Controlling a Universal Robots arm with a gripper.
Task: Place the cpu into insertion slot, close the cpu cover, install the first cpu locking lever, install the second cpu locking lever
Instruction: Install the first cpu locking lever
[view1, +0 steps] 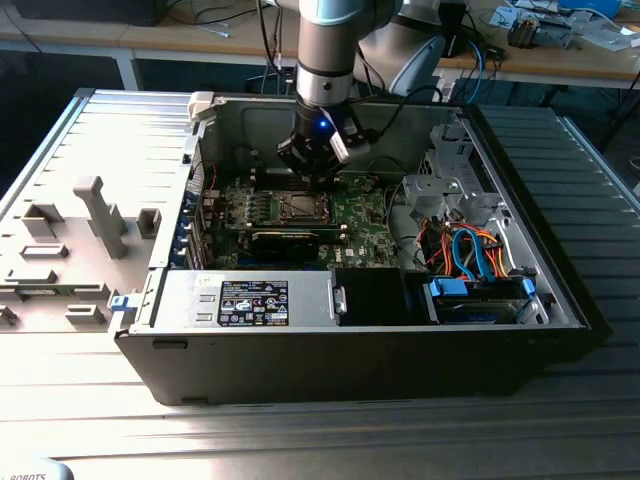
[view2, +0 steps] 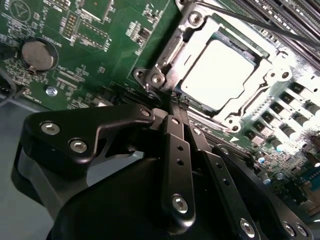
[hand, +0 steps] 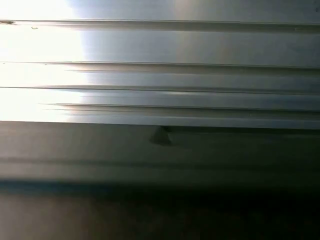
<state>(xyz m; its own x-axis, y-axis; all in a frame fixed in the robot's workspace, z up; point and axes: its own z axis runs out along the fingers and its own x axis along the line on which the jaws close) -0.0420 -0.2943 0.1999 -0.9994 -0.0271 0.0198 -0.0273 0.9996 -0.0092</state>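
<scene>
The cpu (view2: 220, 75), with its bright silver-grey top, lies in the insertion slot (view1: 300, 207) on the green motherboard (view2: 100, 45). The cpu cover (view2: 241, 114), a metal frame, lies flat around the chip. A thin dark lever rod (view2: 260, 26) runs along the far side of the socket. My gripper (view2: 176, 102) has its black fingers (view2: 172, 135) pressed together, shut. Their tips sit at the socket's corner by a screw boss (view2: 152, 80). Whether they touch anything, I cannot tell. In the exterior view the gripper (view1: 312, 178) hangs just above the socket, inside the open case.
A long black card (view1: 285, 240) lies just in front of the socket. A labelled power supply (view1: 255, 300) and a drive bay with coloured cables (view1: 470, 260) fill the case front. Grey fixtures (view1: 90, 215) stand outside it. A coin battery (view2: 37, 54) sits on the board.
</scene>
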